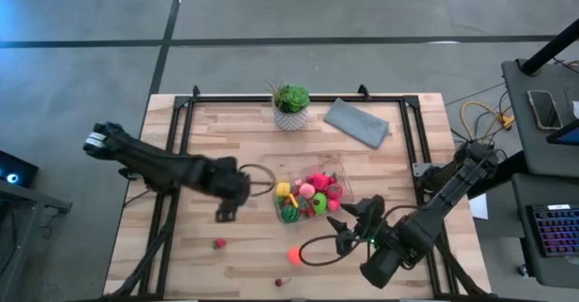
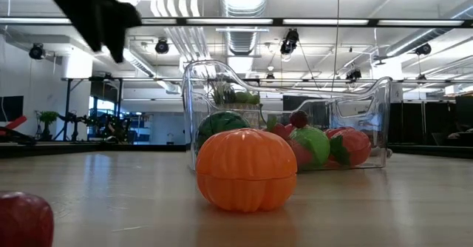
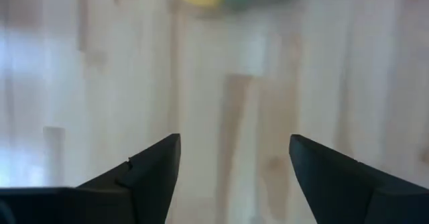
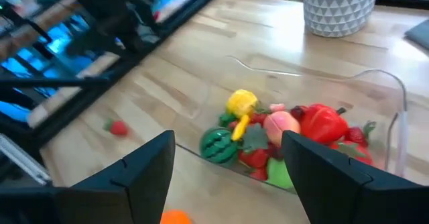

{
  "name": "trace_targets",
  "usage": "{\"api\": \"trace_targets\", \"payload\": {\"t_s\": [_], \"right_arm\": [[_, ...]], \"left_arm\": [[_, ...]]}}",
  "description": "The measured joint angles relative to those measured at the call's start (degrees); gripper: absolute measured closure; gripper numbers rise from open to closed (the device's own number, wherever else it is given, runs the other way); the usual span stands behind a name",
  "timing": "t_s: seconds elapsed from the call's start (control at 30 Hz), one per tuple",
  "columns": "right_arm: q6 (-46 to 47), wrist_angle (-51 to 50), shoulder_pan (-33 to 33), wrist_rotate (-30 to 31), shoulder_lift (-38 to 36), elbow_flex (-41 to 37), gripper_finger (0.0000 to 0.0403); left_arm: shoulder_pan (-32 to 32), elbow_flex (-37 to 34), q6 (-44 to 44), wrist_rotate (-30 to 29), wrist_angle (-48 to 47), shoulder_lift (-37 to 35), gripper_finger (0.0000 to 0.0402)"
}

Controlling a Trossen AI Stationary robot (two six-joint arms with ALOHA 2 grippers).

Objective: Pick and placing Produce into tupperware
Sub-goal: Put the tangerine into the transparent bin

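The clear tupperware [image 1: 336, 177] sits mid-table holding several toy pieces: red, pink, yellow, green and a striped melon [image 4: 219, 145]. An orange pumpkin-like piece [image 1: 294, 255] rests on the wood near it, standing in front of the tupperware [image 2: 355, 106] in the low view [image 2: 246, 169]. A small red strawberry [image 1: 219, 243] and a red cherry [image 1: 280, 282] lie loose toward the near edge. My left gripper [image 1: 226, 213] hovers open left of the tupperware, over bare wood [image 3: 234, 163]. My right gripper [image 1: 348, 228] is open just near-right of the tupperware, facing it [image 4: 228, 177].
A potted plant in a white pot [image 1: 291, 108] and a folded grey cloth [image 1: 357, 121] stand near the far edge. Black frame rails run along the table's left and right sides. Bare wood lies left of the tupperware and along the near edge.
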Motion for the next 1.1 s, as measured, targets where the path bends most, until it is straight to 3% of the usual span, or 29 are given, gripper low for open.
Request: {"api": "trace_targets", "payload": {"t_s": [0.13,0.23,0.47,0.77,0.87,1.1], "right_arm": [[-3.9,-0.2,-2.0,-6.2,0.0,-0.2,0.0138],[-7.9,-0.1,-3.4,-15.0,0.0,-0.4,0.0138],[-11.9,2.3,-5.2,-31.4,1.5,-2.4,0.0138],[-16.7,21.4,-8.1,-45.0,12.0,-2.4,0.0138],[-11.8,24.7,-9.4,-47.8,14.7,-2.4,0.0138],[-1.6,24.9,-12.1,-47.4,19.3,2.0,0.0138]], "left_arm": [[-6.7,-3.8,-7.2,0.8,1.0,-5.2,0.0137],[-11.4,-6.7,-13.8,0.6,1.5,-7.3,0.0137],[-20.0,-12.1,-27.4,0.6,3.6,-7.7,0.0137],[-27.7,-14.8,-36.1,2.2,8.7,-5.2,0.0137],[-29.8,-14.5,-37.4,2.2,8.9,-4.5,0.0136],[-33.4,-14.8,-37.5,2.2,9.3,-4.1,0.0136]]}}
